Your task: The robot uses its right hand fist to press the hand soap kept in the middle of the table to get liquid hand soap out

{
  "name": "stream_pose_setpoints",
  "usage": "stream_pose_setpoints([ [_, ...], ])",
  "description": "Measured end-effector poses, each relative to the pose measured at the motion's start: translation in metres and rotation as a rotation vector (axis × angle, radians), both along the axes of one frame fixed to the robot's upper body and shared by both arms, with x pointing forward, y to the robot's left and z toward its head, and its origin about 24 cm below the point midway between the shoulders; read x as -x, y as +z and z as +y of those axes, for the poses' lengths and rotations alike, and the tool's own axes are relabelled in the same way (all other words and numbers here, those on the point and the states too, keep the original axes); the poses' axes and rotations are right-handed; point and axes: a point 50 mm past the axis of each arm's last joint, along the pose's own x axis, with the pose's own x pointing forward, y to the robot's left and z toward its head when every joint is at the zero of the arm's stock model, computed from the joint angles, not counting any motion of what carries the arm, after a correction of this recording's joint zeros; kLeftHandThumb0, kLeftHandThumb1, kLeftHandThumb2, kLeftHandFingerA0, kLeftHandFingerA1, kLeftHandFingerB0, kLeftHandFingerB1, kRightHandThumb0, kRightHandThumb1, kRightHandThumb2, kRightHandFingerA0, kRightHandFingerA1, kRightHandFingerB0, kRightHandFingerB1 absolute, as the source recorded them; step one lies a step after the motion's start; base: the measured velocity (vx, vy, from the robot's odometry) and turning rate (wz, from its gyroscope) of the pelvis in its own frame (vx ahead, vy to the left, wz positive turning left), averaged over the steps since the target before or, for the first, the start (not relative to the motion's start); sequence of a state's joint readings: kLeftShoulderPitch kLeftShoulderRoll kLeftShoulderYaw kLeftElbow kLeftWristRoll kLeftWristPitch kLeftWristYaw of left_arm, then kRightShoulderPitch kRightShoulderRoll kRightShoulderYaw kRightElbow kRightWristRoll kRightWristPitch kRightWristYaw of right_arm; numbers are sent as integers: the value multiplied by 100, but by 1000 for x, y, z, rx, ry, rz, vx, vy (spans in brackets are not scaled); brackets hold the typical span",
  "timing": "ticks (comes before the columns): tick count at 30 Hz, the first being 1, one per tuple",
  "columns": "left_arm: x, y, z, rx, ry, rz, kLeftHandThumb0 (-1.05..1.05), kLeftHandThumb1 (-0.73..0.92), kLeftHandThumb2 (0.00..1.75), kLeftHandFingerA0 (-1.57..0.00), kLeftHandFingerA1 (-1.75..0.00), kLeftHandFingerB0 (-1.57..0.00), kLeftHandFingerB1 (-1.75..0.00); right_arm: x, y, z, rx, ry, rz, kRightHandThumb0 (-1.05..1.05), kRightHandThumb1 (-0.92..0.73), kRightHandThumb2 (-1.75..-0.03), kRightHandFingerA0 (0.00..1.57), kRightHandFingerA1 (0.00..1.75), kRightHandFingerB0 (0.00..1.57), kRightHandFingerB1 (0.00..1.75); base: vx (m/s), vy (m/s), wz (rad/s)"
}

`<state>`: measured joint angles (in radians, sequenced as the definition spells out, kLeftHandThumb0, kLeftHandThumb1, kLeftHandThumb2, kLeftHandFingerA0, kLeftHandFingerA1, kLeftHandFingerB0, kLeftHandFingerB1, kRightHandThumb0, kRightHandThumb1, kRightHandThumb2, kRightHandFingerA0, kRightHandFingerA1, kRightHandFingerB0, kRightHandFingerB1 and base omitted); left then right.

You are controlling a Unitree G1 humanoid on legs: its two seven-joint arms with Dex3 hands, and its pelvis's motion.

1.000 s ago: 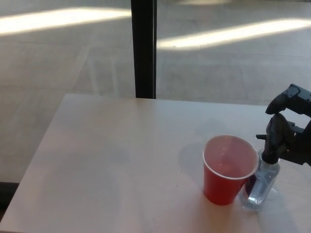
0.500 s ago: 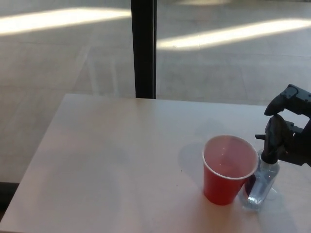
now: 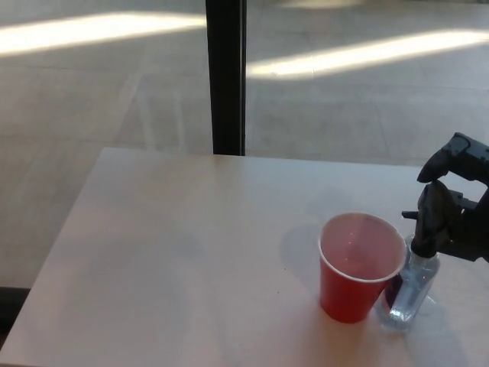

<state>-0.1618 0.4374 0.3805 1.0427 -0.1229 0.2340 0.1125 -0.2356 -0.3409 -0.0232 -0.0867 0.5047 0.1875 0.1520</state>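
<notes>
A clear hand soap bottle (image 3: 411, 294) with a black pump head (image 3: 418, 229) stands near the table's front right, just behind and right of a red plastic cup (image 3: 359, 267). My right hand (image 3: 451, 210) comes in from the right edge, partly cut off by the frame. Its black fingers (image 3: 432, 205) are curled into a fist that sits right at the pump head and overlaps it in the picture. I cannot tell whether it is pressing the pump down. The cup is upright and looks empty. My left hand does not show.
The pale table (image 3: 191, 252) reaches from the window side to the front. A black window post (image 3: 226, 76) rises behind its far edge, with a sunlit floor beyond. The cup almost touches the bottle's left side.
</notes>
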Motion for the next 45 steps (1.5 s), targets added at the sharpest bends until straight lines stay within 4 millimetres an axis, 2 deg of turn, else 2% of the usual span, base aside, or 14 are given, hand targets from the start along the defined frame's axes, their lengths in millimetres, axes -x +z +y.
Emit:
stream_pose_setpoints([
  [5, -2, 1, 0, 0, -1, -5, -52, 92, 134, -42, -90, -20, -73, 0, -1, 0, -1, 0, -7, -24, -47, -141, 104, 175, 73, 172, 0, 0, 0],
  [6, -2, 1, 0, 0, -2, -6, -30, 91, 148, -35, -81, -17, -69, 0, -1, 0, -1, 0, -9, -25, -48, -139, 104, 175, 72, 173, 0, 0, 0],
  [10, -3, 2, 0, -1, -3, -9, -51, 92, 134, -46, -93, -22, -75, 0, -1, 0, -2, 0, -14, -23, -49, -138, 104, 175, 73, 173, 0, 0, 0],
  [11, -3, 2, 0, -1, -3, -10, -30, 91, 148, -42, -85, -18, -70, 0, -1, 0, -2, 0, -15, -23, -49, -137, 104, 175, 73, 173, 0, 0, 0],
  [14, -4, 2, 0, -2, -4, -11, -51, 92, 134, -47, -93, -22, -74, -1, -2, 0, -3, 0, -17, -24, -48, -139, 105, 175, 73, 172, 0, 0, 0],
  [15, -4, 2, 0, -2, -5, -11, -30, 91, 148, -34, -79, -15, -67, -1, -2, 0, -3, 0, -19, -24, -50, -137, 104, 175, 72, 174, 0, 0, 0],
  [16, -4, 2, 0, -2, -5, -11, -51, 92, 135, -44, -91, -21, -74, -1, -2, 0, -3, 0, -20, -23, -51, -136, 104, 175, 73, 174, 0, 0, 0],
  [17, -4, 2, 0, -2, -5, -11, -30, 91, 148, -33, -79, -16, -68, -1, -2, 0, -3, -1, -22, -24, -52, -135, 103, 175, 72, 175, 0, 0, 0],
  [30, -4, 2, 0, -2, -5, -10, -51, 92, 134, -45, -93, -20, -74, 0, 0, -3, -5, 0, -29, -25, -61, -122, 102, 175, 67, 170, 0, 0, 0],
  [31, -4, 2, 0, -2, -5, -10, -29, 91, 148, -33, -79, -15, -68, 0, 0, -3, -6, -1, -30, -24, -67, -112, 98, 175, 64, 163, 0, 0, 0],
  [36, -4, 2, 0, -2, -5, -10, -29, 92, 148, -31, -78, -13, -66, 1, 5, -4, -11, -1, -43, -26, -58, -127, 98, 175, 64, 163, 0, 0, 0],
  [41, -3, 2, 0, -2, -4, -8, -30, 92, 148, -39, -83, -16, -69, 1, 11, -9, -25, -5, -48, -27, -59, -121, 98, 175, 69, 159, 0, 0, 0],
  [42, -3, 1, 0, -2, -4, -7, -30, 92, 148, -35, -81, -15, -68, 1, 11, -9, -28, -6, -44, -29, -67, -102, 98, 175, 76, 151, 0, 0, 0],
  [45, -2, 1, 0, -2, -3, -4, -52, 92, 135, -49, -95, -22, -74, 1, 14, -13, -31, -10, -33, -23, -61, -115, 99, 175, 67, 161, 0, 0, 0],
])
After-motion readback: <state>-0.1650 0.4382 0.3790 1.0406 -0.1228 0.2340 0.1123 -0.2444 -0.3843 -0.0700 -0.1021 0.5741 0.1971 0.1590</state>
